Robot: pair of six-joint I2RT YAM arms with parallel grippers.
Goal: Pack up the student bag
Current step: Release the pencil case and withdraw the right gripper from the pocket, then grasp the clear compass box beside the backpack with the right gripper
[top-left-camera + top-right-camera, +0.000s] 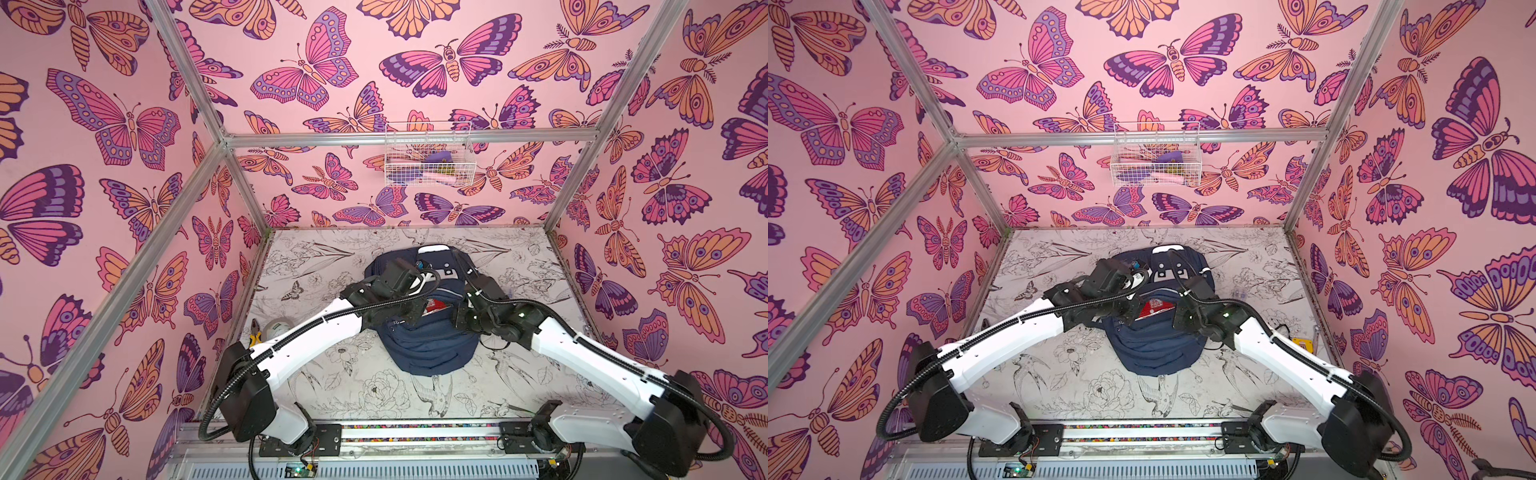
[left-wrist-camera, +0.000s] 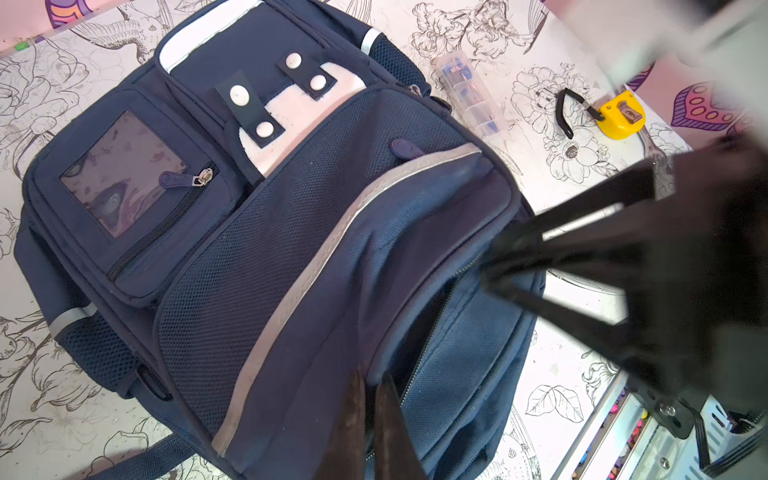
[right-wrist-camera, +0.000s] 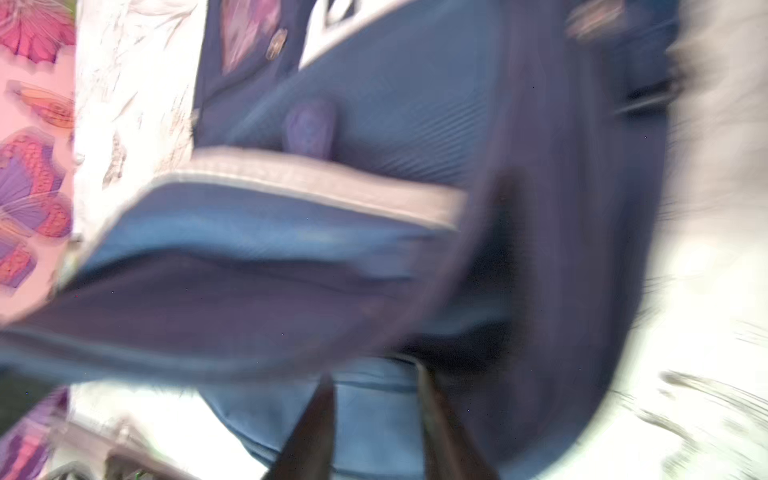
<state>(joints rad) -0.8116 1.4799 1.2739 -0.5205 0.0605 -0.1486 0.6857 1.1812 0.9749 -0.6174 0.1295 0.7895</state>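
Butterfly-papered walls enclose a floral tabletop (image 1: 374,395), and the student bag (image 1: 432,353) lies flat at the centre of both top views, its main zip gaping. We judge it soft and floppy, bulky yet light, and best held by the stitched rim beside the zip. Our left end effector (image 2: 372,380) is pressed together on that rim; the right end effector (image 3: 374,370), blurred, shows jaws spread above the opening.

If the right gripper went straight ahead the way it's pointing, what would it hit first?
Most likely the student bag: in the right wrist view the right gripper points at navy fabric just below the bag's lifted flap, near the dark opening. The view is blurred, so rim or inside is unclear.
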